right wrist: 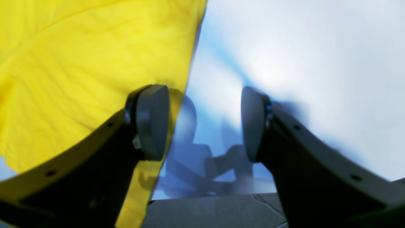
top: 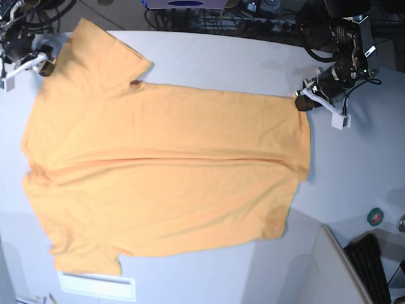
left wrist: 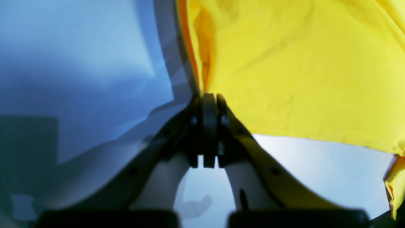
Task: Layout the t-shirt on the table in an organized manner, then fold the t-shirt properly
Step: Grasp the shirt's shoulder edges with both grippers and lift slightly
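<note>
The orange-yellow t-shirt lies spread flat on the white table, with its sleeves toward the left of the base view and its hem toward the right. No print shows on it. My left gripper is at the far hem corner. In the left wrist view the left gripper has its jaws pressed together on the edge of the t-shirt. My right gripper sits beside the far sleeve. It stands open, with one finger over the t-shirt and the other over bare table.
A black keyboard and a green tape roll lie at the near right. A white strip sits just below the near sleeve. Cables and equipment line the table's far edge.
</note>
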You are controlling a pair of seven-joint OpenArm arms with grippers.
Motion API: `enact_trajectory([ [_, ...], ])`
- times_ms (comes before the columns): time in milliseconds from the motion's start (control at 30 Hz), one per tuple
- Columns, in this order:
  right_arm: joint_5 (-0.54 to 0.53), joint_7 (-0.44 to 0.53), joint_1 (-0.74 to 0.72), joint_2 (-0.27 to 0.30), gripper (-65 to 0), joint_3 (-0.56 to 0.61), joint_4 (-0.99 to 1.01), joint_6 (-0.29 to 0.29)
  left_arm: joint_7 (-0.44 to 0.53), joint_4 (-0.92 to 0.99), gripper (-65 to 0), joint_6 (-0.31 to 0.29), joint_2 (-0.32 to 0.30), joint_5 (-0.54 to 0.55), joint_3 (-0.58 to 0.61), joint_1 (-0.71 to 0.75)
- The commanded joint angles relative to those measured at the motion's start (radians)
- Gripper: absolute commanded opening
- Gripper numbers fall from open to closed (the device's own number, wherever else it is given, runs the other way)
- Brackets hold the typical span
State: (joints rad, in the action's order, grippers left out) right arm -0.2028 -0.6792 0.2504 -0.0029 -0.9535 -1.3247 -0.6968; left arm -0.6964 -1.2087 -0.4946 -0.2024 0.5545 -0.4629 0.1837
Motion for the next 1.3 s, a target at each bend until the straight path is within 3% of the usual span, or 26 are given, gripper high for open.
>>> enact_trajectory([
  [0, 0.01, -0.026, 0.003, 0.004, -30.0, 0.0, -0.003, -0.001, -0.013, -0.007, -65.0, 0.01, -0.01, -0.014, 0.0, 0.003],
  [767, 0.01, -0.027, -0.021, -0.039, -30.6, 0.072, 0.05, -0.001, -0.013, -0.006, -65.0, 0.01, -0.012, -0.014, -0.004, 0.003],
  [833, 0.01, -0.023, -0.021, -0.039, -36.6, 0.072, 0.052, -0.001, -0.013, -0.006, -65.0, 0.01, -0.012, -0.014, -0.004, 0.003],
  [1000, 0.01, -0.02, -0.027, -0.012, -65.0, 0.072, 0.112, -0.001, -0.013, -0.006, -65.0, 0.01, -0.012, -0.014, 0.0, 0.003],
  [1267, 0.012, -0.032, -0.021, 0.014, -65.0, 0.07, 0.087, -0.001, -0.016, -0.05, -65.0, 0.01, -0.012, -0.015, 0.0, 0.021],
])
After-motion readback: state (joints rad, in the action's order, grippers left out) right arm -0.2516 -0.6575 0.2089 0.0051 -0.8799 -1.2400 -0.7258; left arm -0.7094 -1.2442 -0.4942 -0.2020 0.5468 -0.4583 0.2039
